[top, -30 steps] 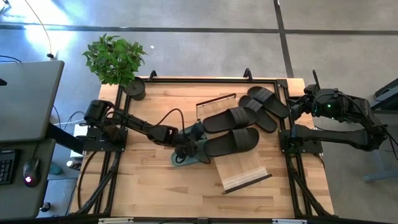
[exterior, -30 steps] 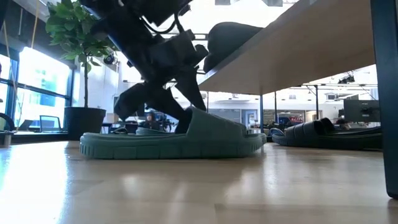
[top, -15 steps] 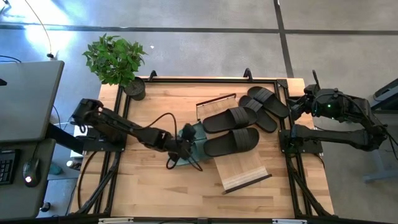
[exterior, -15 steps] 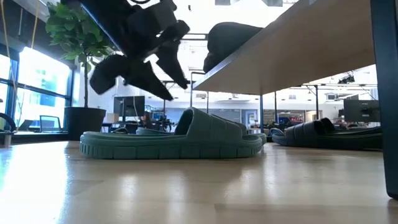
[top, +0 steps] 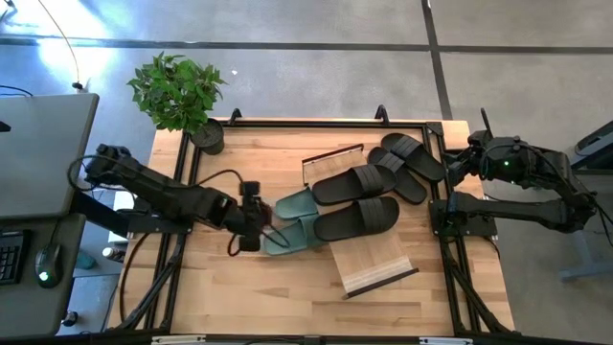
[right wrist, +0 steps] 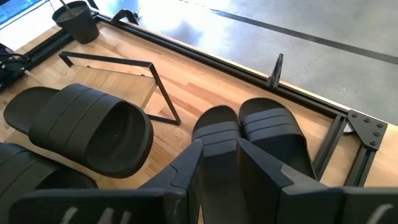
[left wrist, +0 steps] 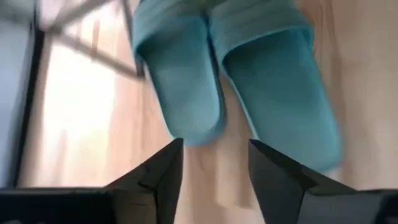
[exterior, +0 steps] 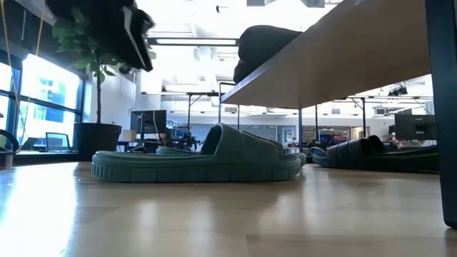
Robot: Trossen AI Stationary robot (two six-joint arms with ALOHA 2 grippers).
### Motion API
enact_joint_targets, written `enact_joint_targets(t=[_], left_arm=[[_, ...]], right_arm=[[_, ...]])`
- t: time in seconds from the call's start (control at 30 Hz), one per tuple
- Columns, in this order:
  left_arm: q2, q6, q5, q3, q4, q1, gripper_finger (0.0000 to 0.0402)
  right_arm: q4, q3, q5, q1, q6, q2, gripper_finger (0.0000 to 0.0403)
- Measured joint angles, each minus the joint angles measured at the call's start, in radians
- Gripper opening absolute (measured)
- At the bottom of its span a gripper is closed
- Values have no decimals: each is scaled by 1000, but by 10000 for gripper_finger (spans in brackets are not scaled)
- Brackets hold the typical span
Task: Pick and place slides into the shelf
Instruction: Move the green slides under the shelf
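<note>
left gripper (top: pixel 251 213): fingers (left wrist: pixel 155 180) apart, empty, left of green slides (top: pixel 292 222) | slides on table (top: pixel 230 287) beside shelf (top: pixel 375 261) | right gripper (right wrist: pixel 217 163): fingers narrow, empty | risk: off-centre grasp tips slide

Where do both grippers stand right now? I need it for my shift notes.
Left gripper: open, empty, just short of the green slides.
Right gripper: open, empty, above the black slides.
</note>
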Motion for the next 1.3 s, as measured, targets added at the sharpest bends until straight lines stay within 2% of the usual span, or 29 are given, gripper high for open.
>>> enact_joint_targets(t=[0.1, 0.2, 0.3, 0.4, 0.5, 0.6, 0.73, 1.0, 1.3], left_arm=[[-21, -189, 87, 29, -134, -11, 125], [-19, -292, 261, 12, -201, -31, 78], [-14, -341, 462, -59, -158, -86, 22], [-14, -398, 555, -140, 1, -153, 11], [-12, -448, 501, -193, 150, -204, 23], [3, -500, 434, -240, 261, -207, 11], [50, -559, 407, -280, 331, -185, 8], [166, -554, 407, -290, 443, -158, 4], [225, -569, 343, -289, 521, -103, 4]], right_arm=[[-2, 0, 0, 0, 0, 0, 87], [-2, 0, -1, 0, 0, 0, 87], [-5, 0, -2, 0, 0, 0, 87], [-5, 0, -3, 0, 0, 0, 87], [-5, 0, -2, 0, 0, 0, 87], [-5, 0, -2, 0, 0, 0, 87], [-5, 0, -2, 0, 0, 0, 87], [-5, 0, -4, 0, 4, 0, 87], [-5, 0, -9, 0, 8, 0, 87]])
